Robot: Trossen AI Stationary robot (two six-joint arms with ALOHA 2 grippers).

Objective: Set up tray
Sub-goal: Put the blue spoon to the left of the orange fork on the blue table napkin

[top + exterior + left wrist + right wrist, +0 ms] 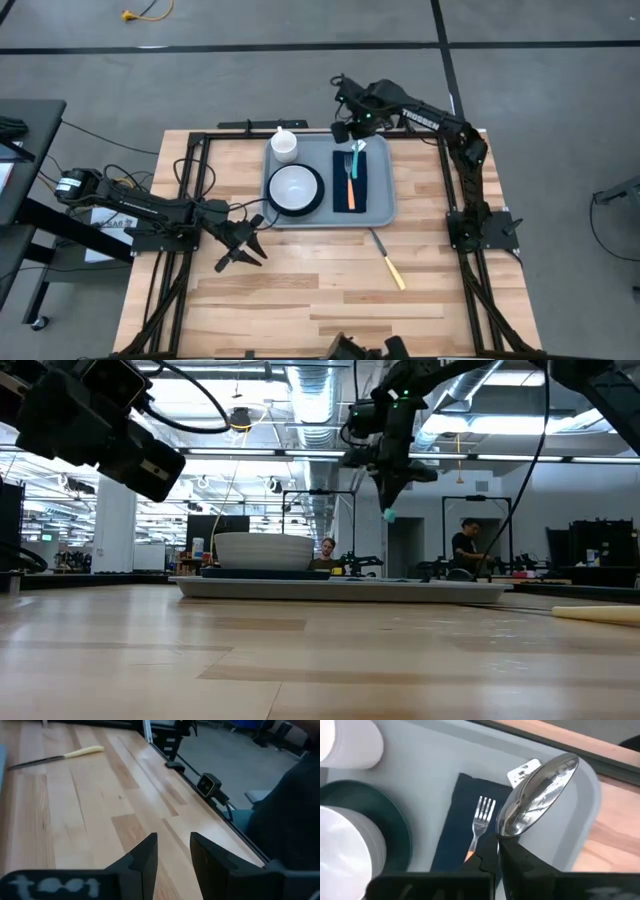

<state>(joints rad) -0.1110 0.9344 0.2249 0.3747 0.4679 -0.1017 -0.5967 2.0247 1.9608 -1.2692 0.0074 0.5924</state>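
The light blue-grey tray [380, 208] lies on the wooden table. On it are a white cup [284, 143], a white bowl [292, 187] on a teal plate [316, 199], and a navy napkin [350, 192]. A fork [481, 817] lies on the napkin. My right gripper [357, 138] hangs above the tray's far right part, shut on a metal spoon [540, 795]. My left gripper [240, 247] stands open over the bare table, left of and nearer than the tray, with nothing between its fingers [145, 865]. My right gripper pinches the spoon just behind its bowl [504, 831] between its two fingers; the teal handle sticks out on the near side of the fingers. They come steeply from above. The bowl [545, 785] sticks out past the fingertips, and the spoon is lifted clear above the tray and napkin.
A knife with a pale yellow handle [389, 259] lies on the table, nearer than the tray's right corner, and shows in the left wrist view [60, 757]. Black frame rails [200, 190] run along the table's edges. People stand in the room behind [468, 545].
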